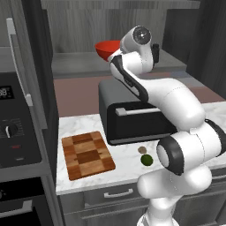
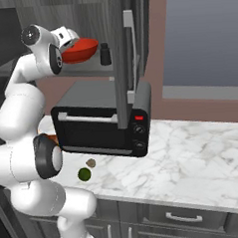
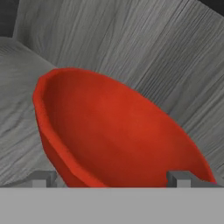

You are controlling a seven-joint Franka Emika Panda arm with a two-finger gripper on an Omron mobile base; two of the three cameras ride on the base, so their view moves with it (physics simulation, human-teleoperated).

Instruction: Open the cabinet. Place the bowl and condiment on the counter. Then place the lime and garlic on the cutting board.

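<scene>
The cabinet stands open: its left door (image 1: pixel 17 66) and right door (image 2: pixel 123 56) are swung out toward me. On its shelf (image 2: pixel 90 69) rests the red bowl (image 2: pixel 80 49) (image 1: pixel 106 47) (image 3: pixel 109 135), with the dark condiment (image 2: pixel 105 54) just to its right. My gripper (image 2: pixel 70 40) (image 3: pixel 111 177) is open right at the bowl, whose near rim lies between the fingertips (image 3: pixel 41 177). Down on the counter (image 1: pixel 128 170) lie the green lime (image 1: pixel 147 160) (image 2: pixel 84 173) and the beige garlic (image 1: pixel 142 150) (image 2: pixel 91 163), to the right of the chequered cutting board (image 1: pixel 87 154).
A black toaster oven (image 1: pixel 132 114) (image 2: pixel 101 127) stands on the counter under the cabinet, behind the lime and garlic. A stove with knobs (image 1: pixel 13 128) borders the counter's left end. White marble (image 2: pixel 193 156) stretches to the right of the toaster oven. Drawers (image 2: pixel 182 217) run below.
</scene>
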